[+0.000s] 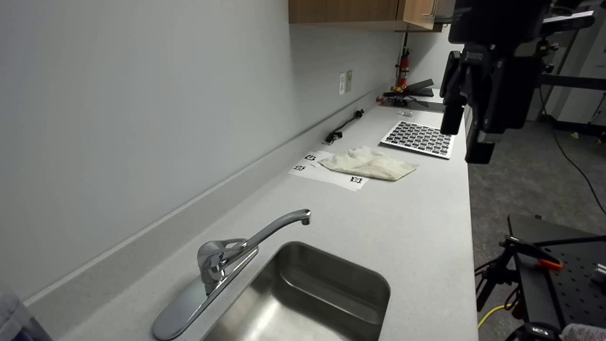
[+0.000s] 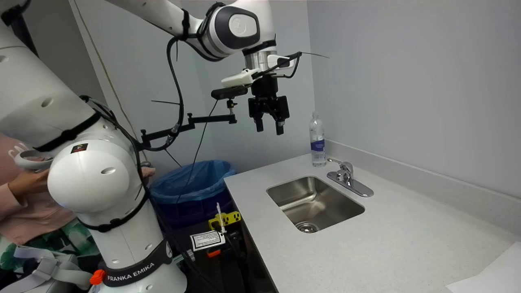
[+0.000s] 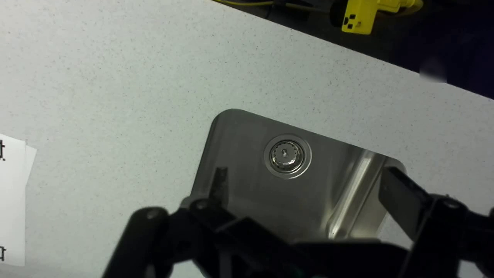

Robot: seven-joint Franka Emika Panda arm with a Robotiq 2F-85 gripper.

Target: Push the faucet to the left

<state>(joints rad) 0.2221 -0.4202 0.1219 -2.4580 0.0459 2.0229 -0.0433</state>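
Observation:
The chrome faucet (image 1: 208, 258) stands behind the sink, and its long curved spout (image 1: 279, 222) slants upward to the right in an exterior view. From the opposite end of the counter, the faucet (image 2: 346, 174) shows small, close to the back wall. High above the counter, well apart from the faucet, my gripper (image 2: 270, 127) points down with its jaws spread. It also shows in an exterior view (image 1: 466, 135), holding nothing. In the wrist view the gripper (image 3: 307, 188) is open above the sink; the faucet does not show there.
A steel sink (image 2: 317, 199) is set into the counter. A water bottle (image 2: 317, 140) stands beside the faucet. Farther along lie a cloth (image 1: 369, 163), marker sheets (image 1: 326, 177) and a gridded panel (image 1: 421, 138). A person (image 2: 24, 203) is behind the arm.

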